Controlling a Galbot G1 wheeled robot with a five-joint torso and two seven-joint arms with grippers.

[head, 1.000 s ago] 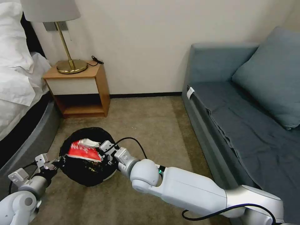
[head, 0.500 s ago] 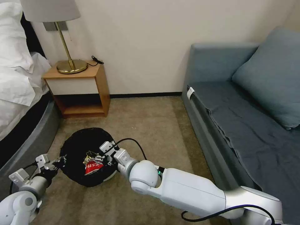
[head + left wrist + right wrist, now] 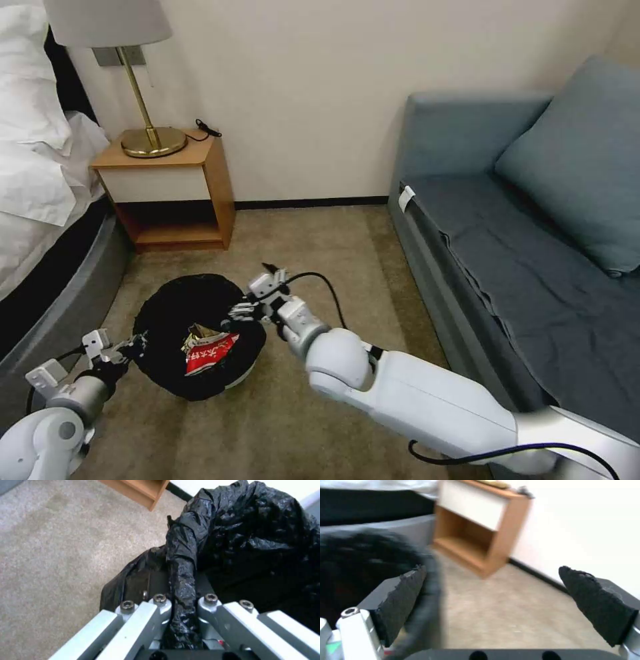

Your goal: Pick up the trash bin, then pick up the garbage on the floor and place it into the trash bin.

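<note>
A hotel-style room with beige carpet (image 3: 320, 260). The trash bin (image 3: 167, 313), a small round bin lined with crinkled black plastic, sits low in the head view, left of centre, with a sliver of whitish base showing at its near edge. Inside it lies a red-and-white packet (image 3: 210, 350) with a bit of brown wrapper beside it.

The left end effector (image 3: 130, 347) reaches in from the lower left and is closed on the bin's near-left rim. In the left wrist view a twisted fold of the black bag (image 3: 181, 580) is pinched between its two metal fingers (image 3: 160, 605).

The right end effector (image 3: 257, 303) comes in from the lower right on a long white arm and hovers at the bin's far-right rim, above the opening. Its jaws stand wide apart and hold nothing; the right wrist view shows the two black foam pads (image 3: 596, 602) well separated, with the blurred bin edge beside one of them.

Around the bin: a wooden nightstand (image 3: 170, 193) stands against the wall beyond it, carrying a brass lamp (image 3: 143, 93). A bed with white linen (image 3: 33, 173) and a grey base runs along the left, near the left arm. A blue-grey sofa (image 3: 520, 227) with a cushion runs along the right, close to the right arm's elbow. A black cable loops off the right wrist.
</note>
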